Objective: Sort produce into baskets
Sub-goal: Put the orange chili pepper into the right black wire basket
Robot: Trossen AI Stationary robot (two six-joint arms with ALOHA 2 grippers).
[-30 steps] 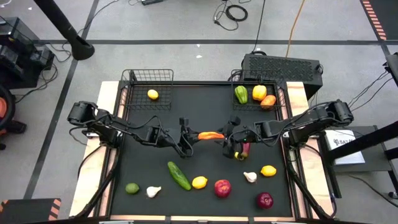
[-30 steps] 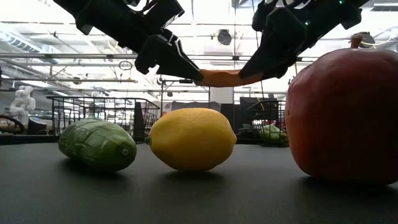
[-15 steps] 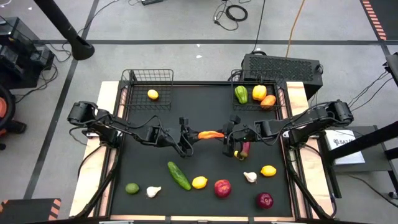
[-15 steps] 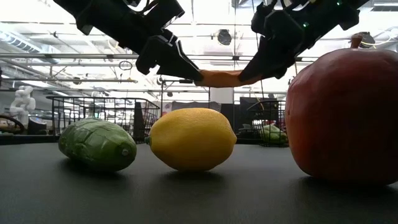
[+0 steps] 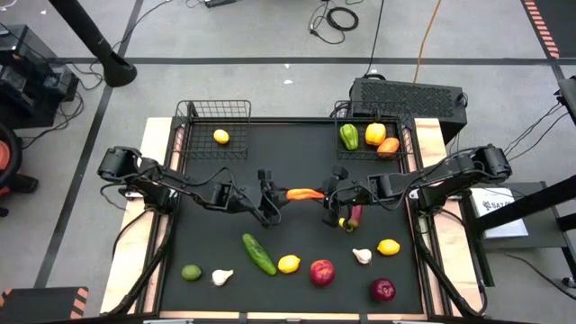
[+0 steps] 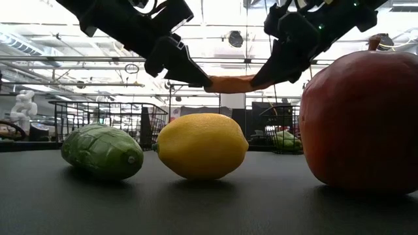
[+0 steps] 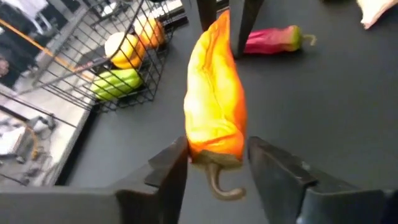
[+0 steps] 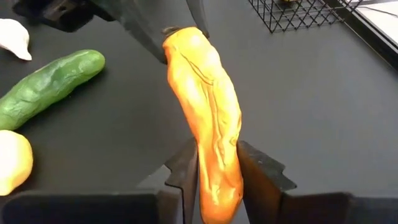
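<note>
We see a long, wrinkled orange pepper [image 5: 304,194] held above mid-table, left gripper [image 7: 214,163] closed on its stem end, right gripper [image 8: 214,163] closed on its tip; arms hide both ends overhead

We read this as a lab: taped grey floor [image 5: 270,81], loose cables [image 5: 337,16], ceiling trusses [image 6: 65,62].

Orange pepper [image 8: 208,124] glossy, wrinkled; baskets [image 5: 214,121] wire mesh; table [image 5: 297,229] matt.
</note>
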